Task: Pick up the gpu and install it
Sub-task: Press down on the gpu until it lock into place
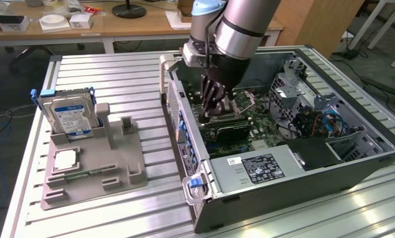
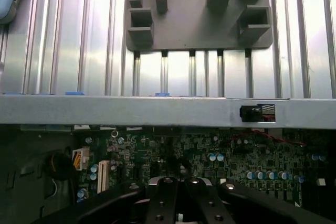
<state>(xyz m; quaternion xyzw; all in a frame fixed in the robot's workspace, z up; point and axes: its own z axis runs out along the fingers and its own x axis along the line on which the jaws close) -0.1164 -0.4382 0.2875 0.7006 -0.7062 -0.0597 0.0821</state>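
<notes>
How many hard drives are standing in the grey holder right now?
1. The hard drive stands upright at the far end of the grey holder, on the exterior view's left, beside the computer case.

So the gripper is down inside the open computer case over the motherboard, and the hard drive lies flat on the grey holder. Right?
Not quite. The exterior view shows the hard drive standing upright in the grey holder, not lying flat. The rest holds: the gripper is down inside the open computer case, over the motherboard.

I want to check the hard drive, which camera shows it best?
The exterior view: the hard drive stands upright in the grey holder, label facing the camera. In the wrist view I cannot make it out; the holder's near end appears there.
</notes>
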